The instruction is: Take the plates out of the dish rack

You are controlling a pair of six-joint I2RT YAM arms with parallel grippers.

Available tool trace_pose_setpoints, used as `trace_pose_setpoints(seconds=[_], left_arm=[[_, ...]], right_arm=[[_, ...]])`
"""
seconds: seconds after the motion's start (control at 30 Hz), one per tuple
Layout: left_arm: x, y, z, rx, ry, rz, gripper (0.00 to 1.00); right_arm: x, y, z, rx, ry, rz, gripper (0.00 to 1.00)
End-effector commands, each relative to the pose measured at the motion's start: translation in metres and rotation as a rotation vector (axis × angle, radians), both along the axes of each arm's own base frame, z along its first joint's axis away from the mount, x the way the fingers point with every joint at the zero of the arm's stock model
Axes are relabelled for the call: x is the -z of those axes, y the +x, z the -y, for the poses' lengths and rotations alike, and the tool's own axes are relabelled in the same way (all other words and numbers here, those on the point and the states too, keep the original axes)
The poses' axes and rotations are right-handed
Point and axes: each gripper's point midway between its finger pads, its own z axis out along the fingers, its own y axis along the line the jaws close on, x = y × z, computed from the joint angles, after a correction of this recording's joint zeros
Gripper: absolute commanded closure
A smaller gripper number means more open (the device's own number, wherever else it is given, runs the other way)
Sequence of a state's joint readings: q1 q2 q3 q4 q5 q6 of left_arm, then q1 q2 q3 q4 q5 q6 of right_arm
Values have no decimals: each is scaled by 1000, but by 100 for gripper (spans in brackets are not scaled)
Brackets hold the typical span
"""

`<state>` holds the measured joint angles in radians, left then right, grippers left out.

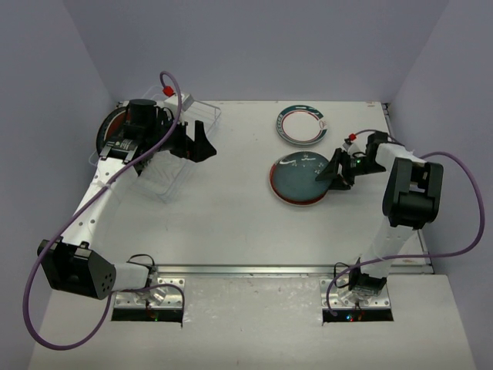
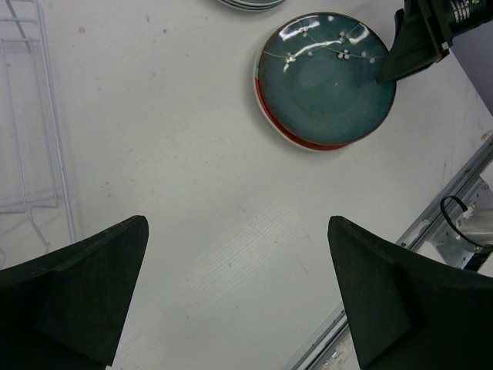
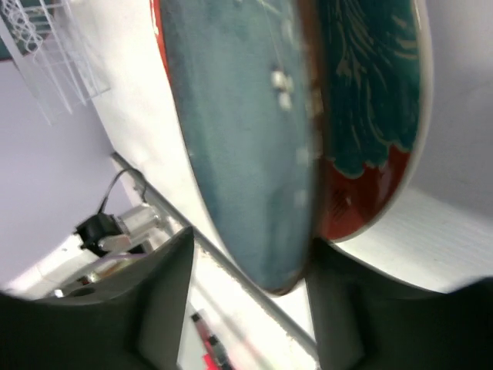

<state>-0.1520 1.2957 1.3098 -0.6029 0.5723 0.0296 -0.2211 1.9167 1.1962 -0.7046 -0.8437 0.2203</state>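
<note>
Apparently the step in hand is the setting-down of the dark teal plate point(image 1: 296, 179), which is lying tilted over a red plate point(image 1: 286, 200) right of the table's centre, toward 3 o'clock. The right gripper point(image 1: 330, 171) is sitting at that plate's 3 o'clock rim with its jaws standing apart around the edge; the right wrist view is showing a gap on one side, so I am judging it a loose straddle and not a pinch. Just beyond, toward 1 o'clock, a white ringed plate point(image 1: 302, 125) is lying near but apart. The next move is calling for a straight backing-off toward 3 o'clock, low and level, so the fingers are not dragging the rim sideways. The dish rack point(image 1: 173, 176) is sitting at 10 o'clock and seems to be holding a dark, red-rimmed plate point(image 1: 112, 129) at its far-left end, partly hidden by the arm. The left gripper point(image 1: 196, 143) is hovering over the rack's right side, jaws spread wide and holding nothing. Bare table point(image 1: 231, 223) is lying between rack and stacks, giving carrying room; the right wall and the near rail point(image 1: 254, 270) are crowding the right arm's retreat.
</note>
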Motion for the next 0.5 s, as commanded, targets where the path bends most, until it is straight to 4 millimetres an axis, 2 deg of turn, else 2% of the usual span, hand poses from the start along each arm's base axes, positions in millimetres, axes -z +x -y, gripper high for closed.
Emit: trace_pose_setpoints(seconds=[0.0, 0.1, 0.3, 0.47], left_arm=[[-29, 0, 3, 26, -10, 105, 0], [-30, 0, 3, 27, -11, 107, 0], [-34, 3, 2, 20, -1, 117, 0], [-36, 5, 1, 16, 1, 120, 0]], right_arm=[[-17, 13, 8, -26, -51, 70, 32], [-17, 14, 17, -28, -119, 74, 26], [-21, 20, 40, -46, -311, 129, 24], [-16, 23, 47, -88, -437, 158, 22]])
